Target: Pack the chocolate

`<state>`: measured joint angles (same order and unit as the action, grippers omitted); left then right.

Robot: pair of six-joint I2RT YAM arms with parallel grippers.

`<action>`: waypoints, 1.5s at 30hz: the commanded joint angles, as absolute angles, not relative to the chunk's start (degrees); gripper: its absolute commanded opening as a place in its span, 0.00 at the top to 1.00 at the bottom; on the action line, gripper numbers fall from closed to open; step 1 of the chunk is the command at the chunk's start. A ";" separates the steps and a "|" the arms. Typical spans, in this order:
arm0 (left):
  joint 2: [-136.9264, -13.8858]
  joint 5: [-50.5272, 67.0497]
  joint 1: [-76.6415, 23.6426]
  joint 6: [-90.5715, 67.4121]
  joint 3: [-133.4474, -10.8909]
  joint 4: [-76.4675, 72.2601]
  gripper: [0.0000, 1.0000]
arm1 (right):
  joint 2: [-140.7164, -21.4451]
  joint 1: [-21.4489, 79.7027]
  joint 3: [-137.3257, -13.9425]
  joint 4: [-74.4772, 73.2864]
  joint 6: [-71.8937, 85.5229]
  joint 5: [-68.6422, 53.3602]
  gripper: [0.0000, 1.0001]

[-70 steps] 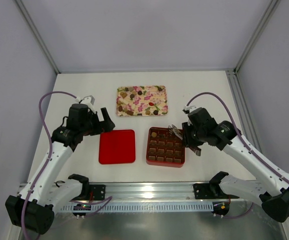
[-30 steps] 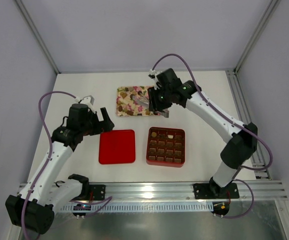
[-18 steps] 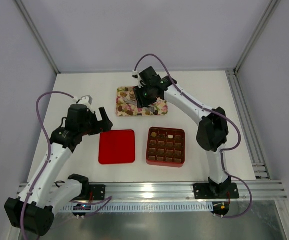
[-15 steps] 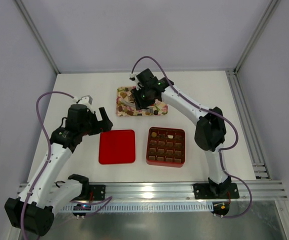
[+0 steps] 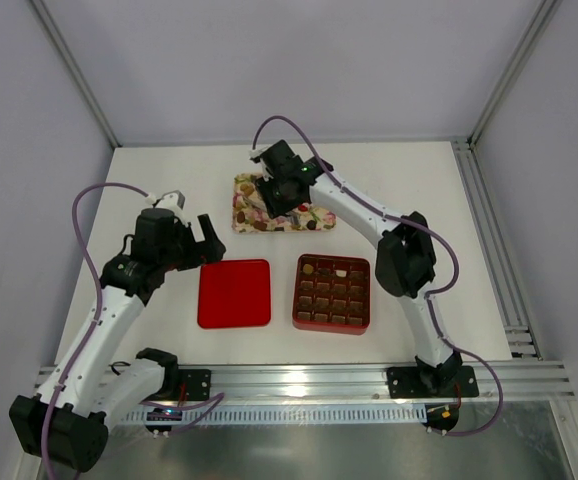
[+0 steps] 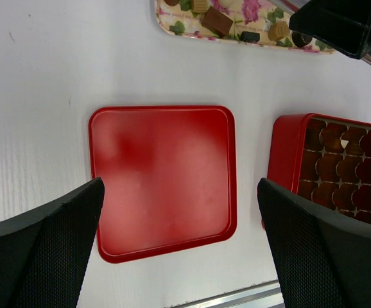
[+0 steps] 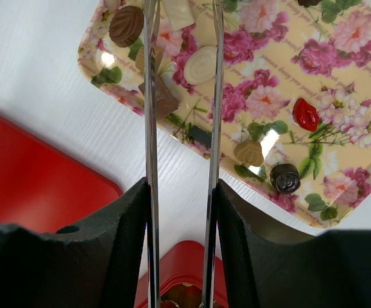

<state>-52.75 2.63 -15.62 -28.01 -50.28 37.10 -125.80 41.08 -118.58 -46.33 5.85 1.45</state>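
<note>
The chocolate (image 7: 200, 64) lies as several loose pieces, dark, tan and cream, on the floral tray (image 5: 314, 213). My right gripper (image 5: 263, 200) hangs over the tray's left end. Its thin metal fingers (image 7: 149, 77) stand apart and open, above a cream oval piece and a white square piece (image 7: 178, 9). The red box with the gridded insert (image 5: 331, 293) holds a tan piece (image 5: 309, 268) and a cream piece (image 5: 340, 270) in its top row. My left gripper (image 5: 207, 243) is wide open and empty above the red lid (image 6: 163, 170).
The red lid (image 5: 234, 292) lies flat left of the box. The right arm's forearm (image 5: 359, 210) stretches across the tray's right half. The box (image 6: 330, 167) and tray edge (image 6: 237, 35) also show in the left wrist view.
My right gripper left the box's top row, where a cream piece now lies, swung to the floral tray and moved left along it. The left arm stayed still.
</note>
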 commanded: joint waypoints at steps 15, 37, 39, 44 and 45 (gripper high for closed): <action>-52.21 1.93 -15.38 -27.77 -51.50 36.56 0.00 | -129.20 41.22 -123.58 -47.28 4.57 2.20 0.57; -51.94 1.76 -15.38 -27.69 -51.50 36.74 0.00 | -121.99 40.08 -124.01 -48.43 7.21 1.85 0.70; -51.86 1.76 -15.38 -27.69 -51.59 36.74 0.00 | -121.12 39.90 -123.84 -48.78 7.47 1.84 0.70; -51.77 1.76 -15.38 -27.69 -51.59 36.74 0.00 | -118.74 39.64 -122.52 -48.60 8.00 1.93 0.71; -51.77 1.84 -15.38 -27.69 -51.50 36.74 0.00 | -118.04 39.46 -122.43 -48.86 8.00 2.11 0.71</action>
<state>-52.75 2.61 -15.62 -28.01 -50.28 37.12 -123.70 39.86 -121.30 -49.34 7.07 1.83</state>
